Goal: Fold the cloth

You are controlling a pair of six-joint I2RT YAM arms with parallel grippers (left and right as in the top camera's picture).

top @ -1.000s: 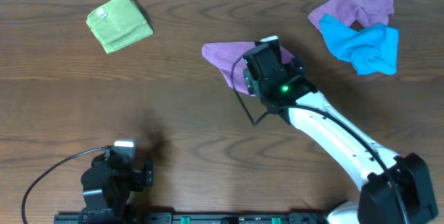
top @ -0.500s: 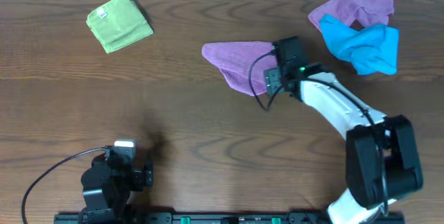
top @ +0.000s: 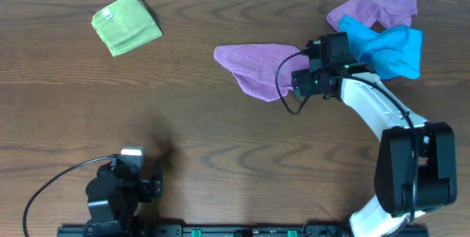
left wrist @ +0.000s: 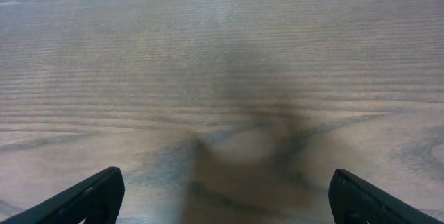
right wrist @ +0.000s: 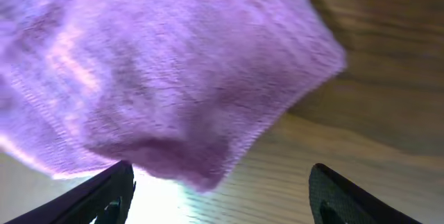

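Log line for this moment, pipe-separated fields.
left pincer: open, over table | right pincer: open, at purple cloth right edge | grasp: none

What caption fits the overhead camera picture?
An open right gripper beside the purple cloth on a wooden table.

Lilac cloth (top: pixel 257 67) lies rumpled, partly folded, mid-table on wood

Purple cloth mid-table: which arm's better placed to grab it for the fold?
Right. The right gripper is open at the right edge of the cloth, which covers about half of its wrist view. The left gripper is far off, seeing only bare table.
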